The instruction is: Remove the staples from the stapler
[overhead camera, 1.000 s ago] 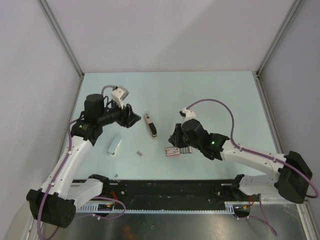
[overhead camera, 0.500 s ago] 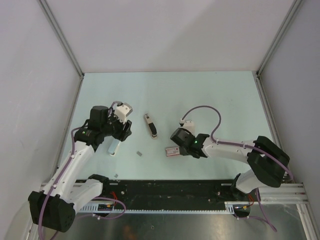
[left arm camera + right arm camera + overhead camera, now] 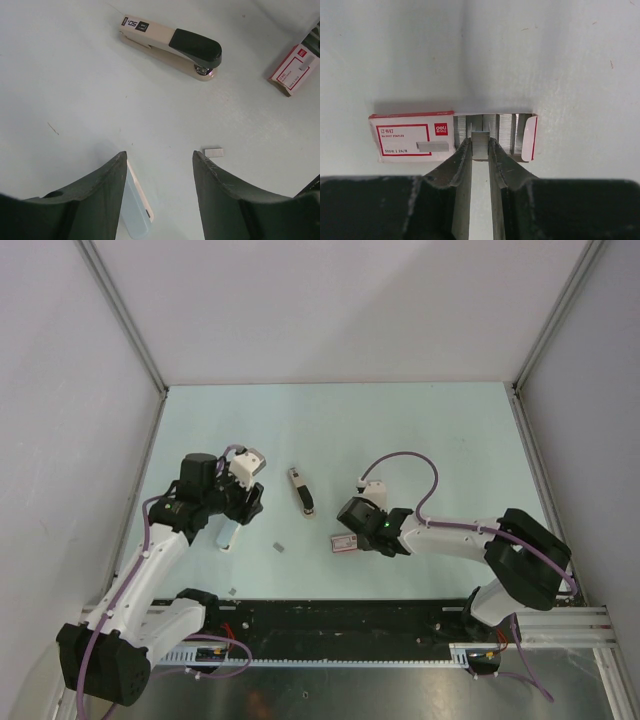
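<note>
The stapler (image 3: 301,490) lies closed on the table between the arms; the left wrist view shows it (image 3: 170,46), beige with a black top. My left gripper (image 3: 248,504) is open and empty (image 3: 159,155), hovering left of the stapler. A loose strip of staples (image 3: 214,152) lies by its right finger and also shows in the top view (image 3: 279,547). My right gripper (image 3: 354,532) is shut on another short strip of staples (image 3: 480,142), at the open end of the pink-and-white staple box (image 3: 410,142).
The staple box (image 3: 345,543) lies right of the stapler, and shows at the right edge of the left wrist view (image 3: 295,70). A light-blue and white flat piece (image 3: 228,533) lies under my left gripper (image 3: 135,205). A tiny grey bit (image 3: 232,590) lies near the front rail.
My left arm has drawn back and down towards the light-blue piece. My right arm has dropped low onto the open end of the staple box. The stapler has not moved.
</note>
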